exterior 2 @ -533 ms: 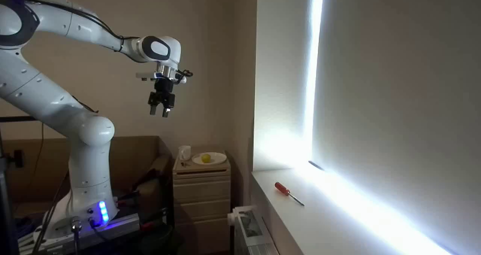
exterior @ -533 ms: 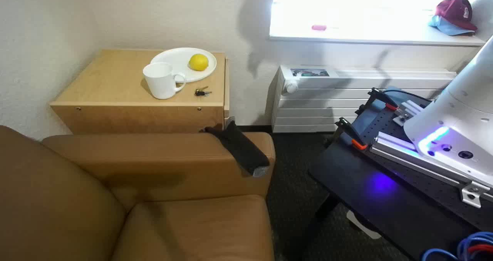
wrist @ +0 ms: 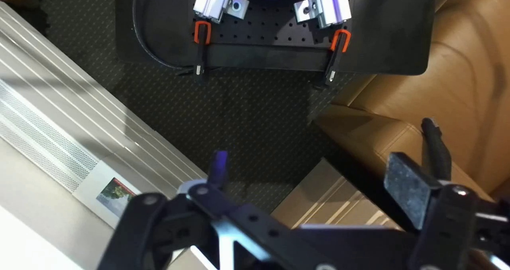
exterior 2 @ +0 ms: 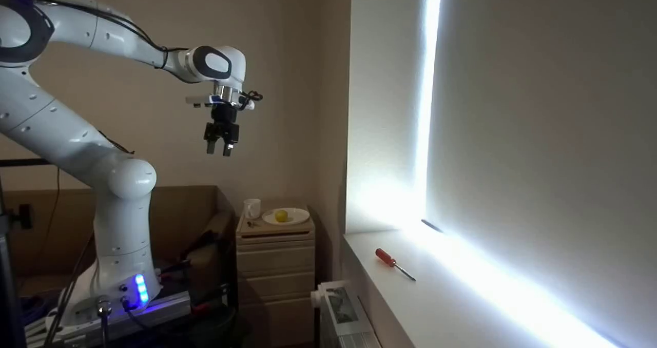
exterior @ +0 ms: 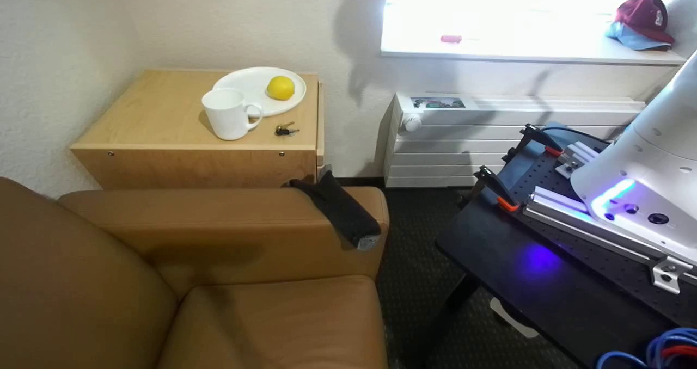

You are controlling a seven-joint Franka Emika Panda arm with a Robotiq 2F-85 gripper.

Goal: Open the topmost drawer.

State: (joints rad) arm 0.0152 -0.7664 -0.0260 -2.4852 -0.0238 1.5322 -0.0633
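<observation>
Hanging slightly higher than before, claw (exterior 2: 219, 149) spread, topmost drawer (exterior 2: 275, 245) closed

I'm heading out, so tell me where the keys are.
In an exterior view, the keys lie on the nightstand, right of the mug and in front of the plate.

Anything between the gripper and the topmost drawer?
Nothing visible stands between the gripper and the topmost drawer, though the sofa armrest juts past its front on one side, with a dark sock-like item on top.
</observation>
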